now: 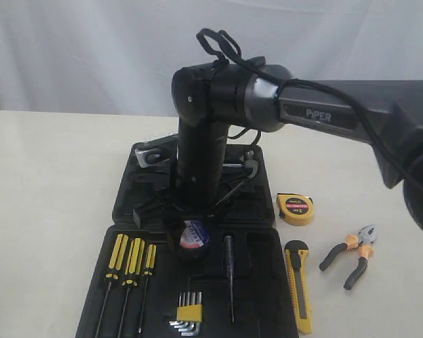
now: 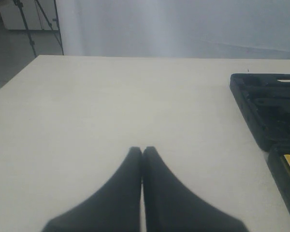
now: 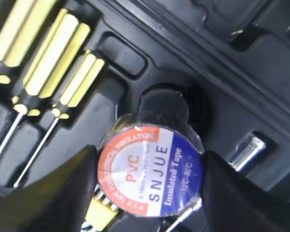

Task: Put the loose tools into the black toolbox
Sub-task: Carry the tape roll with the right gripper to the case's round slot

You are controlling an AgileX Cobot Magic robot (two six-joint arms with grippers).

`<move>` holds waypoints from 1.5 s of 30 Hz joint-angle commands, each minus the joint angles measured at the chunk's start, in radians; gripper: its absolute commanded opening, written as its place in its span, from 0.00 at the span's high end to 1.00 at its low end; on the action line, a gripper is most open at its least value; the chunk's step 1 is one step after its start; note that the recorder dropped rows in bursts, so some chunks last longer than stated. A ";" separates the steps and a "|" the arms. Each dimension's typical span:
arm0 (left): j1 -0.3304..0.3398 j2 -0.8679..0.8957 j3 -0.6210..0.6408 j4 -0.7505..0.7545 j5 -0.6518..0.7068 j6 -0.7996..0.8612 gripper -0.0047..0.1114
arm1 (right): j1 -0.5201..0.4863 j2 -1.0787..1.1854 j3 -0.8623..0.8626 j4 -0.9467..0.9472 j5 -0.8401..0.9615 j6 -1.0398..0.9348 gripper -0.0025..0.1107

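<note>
The black tape roll (image 3: pixel 150 169) is pinched between the two dark fingers (image 3: pixel 63 193) of the right claw (image 3: pixel 149 153), one finger pressed against each side of its rim. Its flat face is turned to the wrist camera. The face is covered by a round label, orange-red on one side, white in the middle and blue on the other. "PVC", "SNJUE" and "Insulated Tape" are printed on it, and a glossy clear wrap is seen over it.

In the exterior view the roll (image 1: pixel 194 236) is held by the right claw (image 1: pixel 194 229) over the open black toolbox (image 1: pixel 261 204), close to the hinge line between lid and tray. A round recess (image 3: pixel 164 104) in the moulded tray is seen just beside the roll; whether the roll touches the tray cannot be told. Three yellow-black screwdrivers (image 1: pixel 130 260) and a yellow-clipped hex key set (image 1: pixel 188 310) are seated in the tray.

On the pale counter (image 1: pixel 49 183), to the right of the case, the yellow tape measure (image 1: pixel 295 208), the yellow-black utility knife (image 1: pixel 299 285) and the black-orange pliers (image 1: pixel 350 255) are laid apart from one another.

The left claw (image 2: pixel 142 152) is pressed together, nothing between its fingers, above bare counter well clear of the case's edge.
</note>
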 commanded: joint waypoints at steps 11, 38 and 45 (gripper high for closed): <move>-0.005 -0.001 0.003 0.000 -0.005 -0.006 0.96 | 0.001 0.042 -0.011 -0.028 -0.036 0.019 0.81; -0.005 -0.001 0.003 0.000 -0.005 -0.006 0.96 | 0.001 0.079 -0.011 -0.026 -0.081 0.046 0.69; -0.005 -0.001 0.003 0.000 -0.005 -0.006 0.96 | 0.001 0.079 -0.011 -0.026 -0.081 0.061 0.44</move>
